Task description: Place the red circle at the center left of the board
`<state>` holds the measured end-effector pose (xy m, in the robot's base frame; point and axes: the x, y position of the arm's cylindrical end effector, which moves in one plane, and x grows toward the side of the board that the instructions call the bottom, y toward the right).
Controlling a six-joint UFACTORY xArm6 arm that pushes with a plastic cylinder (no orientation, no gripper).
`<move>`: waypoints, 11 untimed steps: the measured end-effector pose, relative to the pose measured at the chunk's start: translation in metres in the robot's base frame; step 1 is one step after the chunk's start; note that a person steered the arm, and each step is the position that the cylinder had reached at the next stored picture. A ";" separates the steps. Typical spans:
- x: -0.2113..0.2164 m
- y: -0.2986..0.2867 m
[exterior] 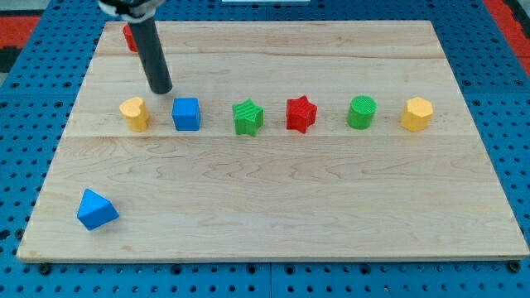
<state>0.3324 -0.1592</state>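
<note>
1. My tip, the lower end of a straight dark rod, rests on a pale wooden board near the view's upper left. The rod carries no pincer, so nothing is clenched, released or grasped; the tip touches no block.
2. The rod rises from the tip toward the view's top and leans slightly to the view's left.
3. Just below the tip and slightly to the view's right sits a blue cube, close by but apart from the tip.
4. Just below the tip and to the view's left sits a yellow block of rounded shape, also apart from it.
5. Above the tip and to the view's left, near the board's top left corner, is a red block, the task's red circle. The rod covers most of it, so its shape cannot be made out.
6. Farther to the view's right of the tip, in one row with the cube, come a green star, a red star, a green cylinder and a yellow hexagon-like block, each standing apart from its neighbour.
7. Well below the tip, toward the view's bottom left corner, lies a blue triangular block, alone.
8. Around the board lies a blue pegboard surface dotted with holes.
</note>
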 end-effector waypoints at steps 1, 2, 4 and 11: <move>-0.077 0.000; -0.127 -0.038; -0.112 -0.112; -0.021 -0.049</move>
<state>0.3111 -0.2085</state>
